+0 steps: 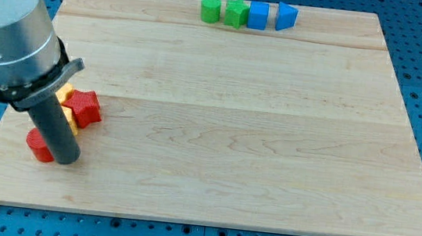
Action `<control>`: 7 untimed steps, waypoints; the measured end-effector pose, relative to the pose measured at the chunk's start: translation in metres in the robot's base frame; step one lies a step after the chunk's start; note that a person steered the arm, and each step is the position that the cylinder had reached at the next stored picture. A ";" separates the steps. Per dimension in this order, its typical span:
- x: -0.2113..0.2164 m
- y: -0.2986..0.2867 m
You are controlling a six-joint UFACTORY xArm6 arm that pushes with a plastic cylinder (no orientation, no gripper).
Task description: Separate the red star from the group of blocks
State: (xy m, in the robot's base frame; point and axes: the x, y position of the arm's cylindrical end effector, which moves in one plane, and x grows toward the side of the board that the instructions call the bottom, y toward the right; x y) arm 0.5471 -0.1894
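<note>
The red star (85, 108) lies at the view's left on the wooden board (226, 120), touching yellow blocks (66, 111) that the arm partly hides. A second red block (37, 144), a cylinder, lies just below them. My tip (67, 158) is down on the board right beside that red block, on its right, and below the red star.
A row of blocks sits at the view's top: a green cylinder (211, 9), a green star (236, 13), a blue cube (259, 15) and a blue wedge-like block (286, 17). The board's left edge is close to the group.
</note>
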 end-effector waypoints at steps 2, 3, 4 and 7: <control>-0.047 -0.013; -0.063 -0.012; -0.083 -0.013; -0.160 0.004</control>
